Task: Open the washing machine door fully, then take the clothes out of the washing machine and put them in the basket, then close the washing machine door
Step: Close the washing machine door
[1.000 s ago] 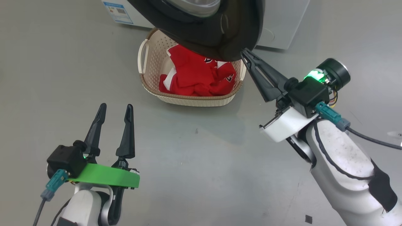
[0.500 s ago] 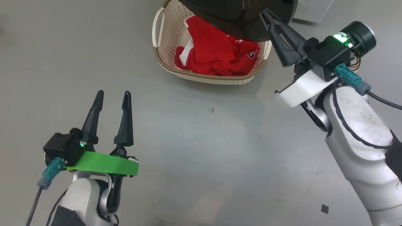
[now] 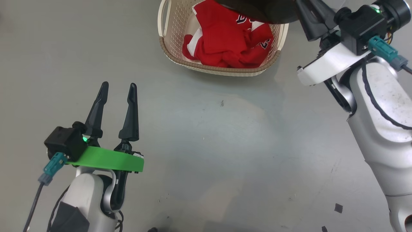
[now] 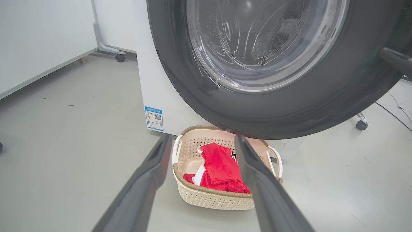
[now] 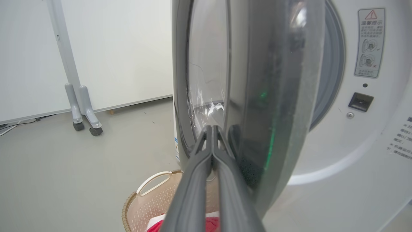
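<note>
The washing machine door (image 4: 267,106), black-rimmed with a clear glass bowl, stands swung out from the white washing machine (image 4: 161,90), over the basket. My right gripper (image 5: 212,129) is shut on nothing, its tips against the door's edge (image 5: 257,106); its fingers (image 3: 310,17) run up past the rim (image 3: 257,13). The cream basket (image 3: 167,48) sits on the floor under the door with the red clothes (image 3: 225,42) in it. My left gripper (image 3: 118,87) is open and empty, low and well short of the basket (image 4: 212,199), clothes (image 4: 222,167) showing between its fingers.
Grey floor (image 3: 225,145) spreads between me and the basket. White wheeled panels (image 5: 80,109) stand left of the machine. The machine's front (image 5: 354,135) with its latch hole lies right of the door's edge. A cable (image 4: 396,109) trails at the far right.
The head camera has shifted, so basket, door and right arm sit higher and further right in the picture. The right gripper stays shut at the door's rim. The left gripper stays open.
</note>
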Robot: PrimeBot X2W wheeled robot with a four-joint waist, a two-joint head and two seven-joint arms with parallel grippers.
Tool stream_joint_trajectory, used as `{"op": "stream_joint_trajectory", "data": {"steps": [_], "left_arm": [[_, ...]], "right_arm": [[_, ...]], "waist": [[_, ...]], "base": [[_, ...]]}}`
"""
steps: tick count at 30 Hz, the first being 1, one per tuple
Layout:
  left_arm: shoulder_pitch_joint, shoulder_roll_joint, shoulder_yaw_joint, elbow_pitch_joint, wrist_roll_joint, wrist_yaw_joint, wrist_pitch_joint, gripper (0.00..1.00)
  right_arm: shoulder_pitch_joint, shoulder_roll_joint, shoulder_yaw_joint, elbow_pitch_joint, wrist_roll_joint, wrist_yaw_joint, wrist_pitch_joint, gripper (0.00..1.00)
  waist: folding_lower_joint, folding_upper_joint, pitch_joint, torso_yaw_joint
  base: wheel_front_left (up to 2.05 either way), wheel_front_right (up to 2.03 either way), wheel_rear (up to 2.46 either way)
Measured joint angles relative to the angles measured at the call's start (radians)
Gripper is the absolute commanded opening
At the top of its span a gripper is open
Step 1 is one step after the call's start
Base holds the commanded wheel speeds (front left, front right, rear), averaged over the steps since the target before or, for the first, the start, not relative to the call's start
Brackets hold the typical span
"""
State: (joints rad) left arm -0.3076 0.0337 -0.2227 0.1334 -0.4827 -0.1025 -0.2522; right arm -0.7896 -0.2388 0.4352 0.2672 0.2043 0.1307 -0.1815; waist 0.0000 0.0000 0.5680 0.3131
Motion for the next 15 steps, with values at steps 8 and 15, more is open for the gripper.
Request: {"op": "stream_joint_trajectory", "data": {"steps": [8, 15], "left_arm": [[-0.026, -0.004, -0.011, 0.007, 0.000, -0.008, 0.000, 1.00], [-0.042, -0.006, -0.008, 0.009, 0.000, -0.008, 0.000, 1.00]], "right_arm": [[-0.083, -0.030, -0.035, 0.024, 0.007, 0.000, 0.000, 0.00], [-0.162, -0.043, -0.051, 0.045, 0.007, 0.000, 0.000, 0.00]], "waist": [[0.0000, 0.0000, 0.042, 0.009], [0.0000, 0.0000, 0.077, 0.020]], "base": [[0.00, 0.00, 0.00], [0.00, 0.00, 0.00]]}}
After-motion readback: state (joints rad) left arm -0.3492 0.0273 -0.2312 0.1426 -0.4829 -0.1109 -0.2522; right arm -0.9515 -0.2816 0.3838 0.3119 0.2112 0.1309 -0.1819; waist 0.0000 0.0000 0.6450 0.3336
